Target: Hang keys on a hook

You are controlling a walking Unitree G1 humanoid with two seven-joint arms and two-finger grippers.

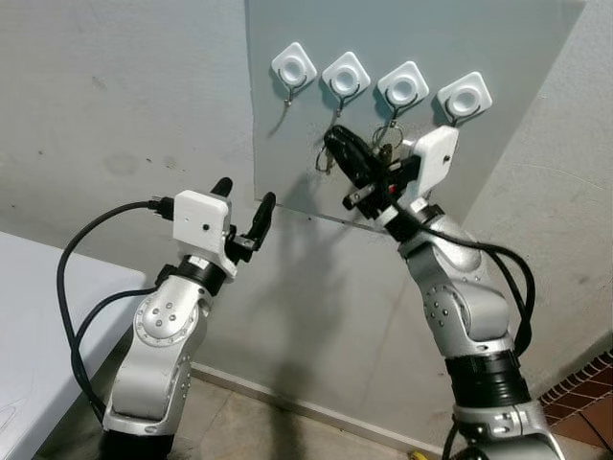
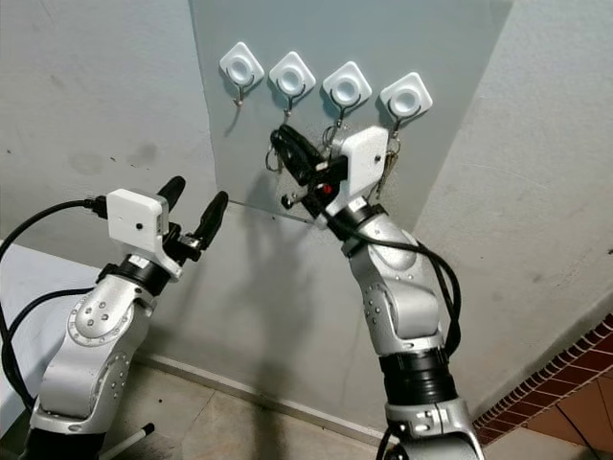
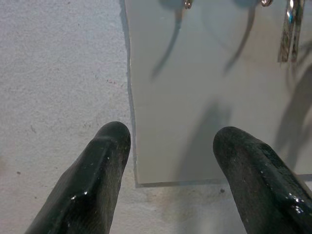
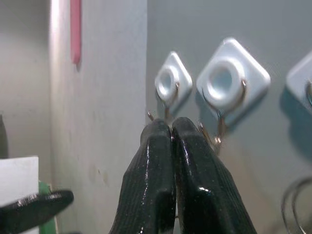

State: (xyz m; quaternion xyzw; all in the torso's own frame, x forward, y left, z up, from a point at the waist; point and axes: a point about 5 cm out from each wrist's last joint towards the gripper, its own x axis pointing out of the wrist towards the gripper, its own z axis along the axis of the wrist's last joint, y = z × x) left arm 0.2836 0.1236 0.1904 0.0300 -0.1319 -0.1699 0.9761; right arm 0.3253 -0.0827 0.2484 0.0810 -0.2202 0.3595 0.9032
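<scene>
Right pincer is pinched fully closed just under the second hook, with the keys dangling at its 9 o'clock. Risk: the ring misses the hook's tip and drops. Left pincer hovers wide open, empty, at 8 o'clock.

Both arms are built from rounded silver-grey shells with small dark screw holes dotted over the joint housings, and each has a ribbed black collar between the segments, plainest low on the right arm. A white boxy camera housing with a tiny dark lens hole sits on the left wrist, with thick black cables looping out behind it, and more black cable runs down the right arm. The left gripper and right gripper each have two long, glossy black fingers with rounded tips, and a small red spot shows at the right wrist.
</scene>
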